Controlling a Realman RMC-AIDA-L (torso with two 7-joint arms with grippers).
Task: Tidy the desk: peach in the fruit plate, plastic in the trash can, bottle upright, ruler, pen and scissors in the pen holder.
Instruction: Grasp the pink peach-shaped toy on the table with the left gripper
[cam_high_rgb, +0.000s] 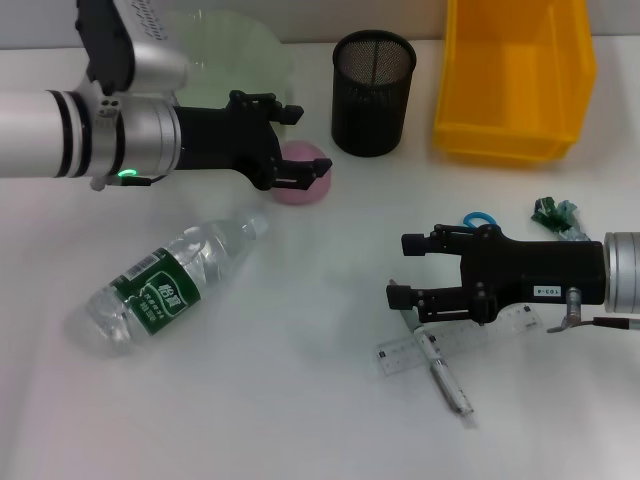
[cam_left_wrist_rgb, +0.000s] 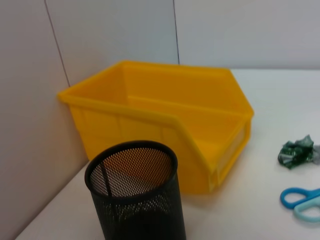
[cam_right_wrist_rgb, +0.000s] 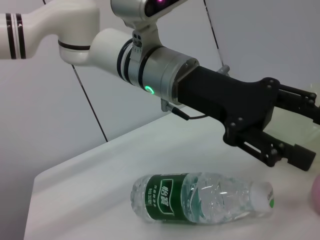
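Bottle (cam_high_rgb: 165, 290) lying on its side: green label (cam_high_rgb: 157, 291) with white Chinese characters, too small to read. Right end effector (cam_high_rgb: 410, 270) body has a small white sticker (cam_high_rgb: 547, 290), print illegible. Clear ruler (cam_high_rgb: 455, 343): graduation marks only, numbers unreadable.

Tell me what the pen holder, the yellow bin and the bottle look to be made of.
Pen holder: black metal mesh, it seems; the fine grid lets the bin show through in the left wrist view.
Yellow bin: moulded plastic, smooth with a slight sheen, uniform colour, thick rounded rims.
Bottle: clear thin plastic, ribbed and glinting, with a glossy green label; it lies on its side.
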